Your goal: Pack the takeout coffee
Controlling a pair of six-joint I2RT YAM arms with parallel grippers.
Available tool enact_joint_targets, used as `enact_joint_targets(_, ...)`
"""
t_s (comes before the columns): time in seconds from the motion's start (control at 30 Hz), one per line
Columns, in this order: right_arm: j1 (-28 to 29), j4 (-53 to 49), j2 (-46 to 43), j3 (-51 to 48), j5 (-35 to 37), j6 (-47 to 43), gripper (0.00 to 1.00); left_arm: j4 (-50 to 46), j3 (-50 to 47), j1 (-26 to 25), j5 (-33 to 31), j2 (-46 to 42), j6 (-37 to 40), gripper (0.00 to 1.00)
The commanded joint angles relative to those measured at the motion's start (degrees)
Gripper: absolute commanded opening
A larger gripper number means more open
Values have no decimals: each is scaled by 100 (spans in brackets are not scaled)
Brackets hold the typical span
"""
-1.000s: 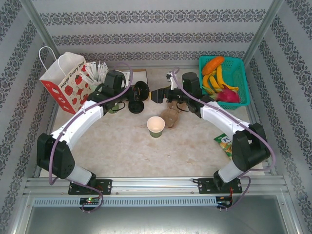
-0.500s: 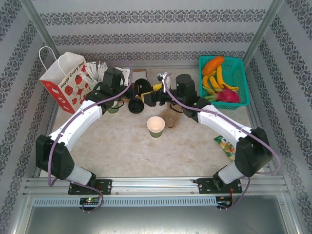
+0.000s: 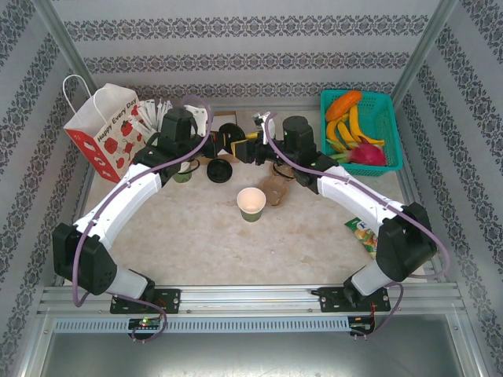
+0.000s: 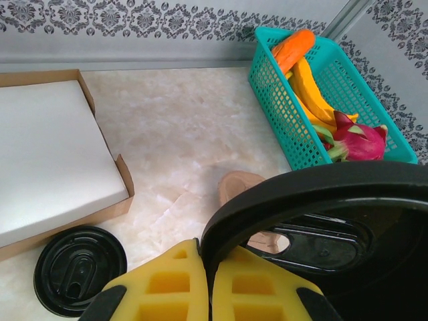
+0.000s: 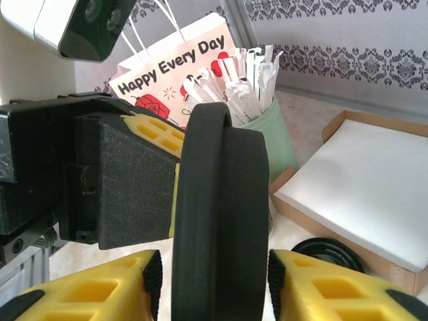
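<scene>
Takeout coffee cup point(image 3: 251, 203) stands upright, lidless, middle of table point(image 3: 196, 228), apart from both arms. Over far side, black lid point(image 4: 314, 190) held on edge, rim pinched in left end effector point(image 4: 204, 267). Just changed: right end effector point(image 5: 217, 284) has swung in from right, jaws narrowed to straddle lid. Firm contact: cannot tell. Judged lid handover; capping and bagging into paper bag point(image 3: 106, 133) not yet done.

Two black lids point(image 4: 80, 269), one open cup point(image 3: 251, 203), one gift bag point(image 3: 102, 137), one basket point(image 4: 284, 114), one flat box point(image 4: 47, 154).
</scene>
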Motion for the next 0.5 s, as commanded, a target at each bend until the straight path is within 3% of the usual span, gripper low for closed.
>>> enact_joint_targets(0.0, 22, 194, 76, 187, -92, -24, 43, 267, -59, -9, 149, -144, 115, 0)
enact_joint_targets(0.47, 22, -12, -24, 257, -57, -434, 26, 445, -218, -6, 446, -249, 97, 0)
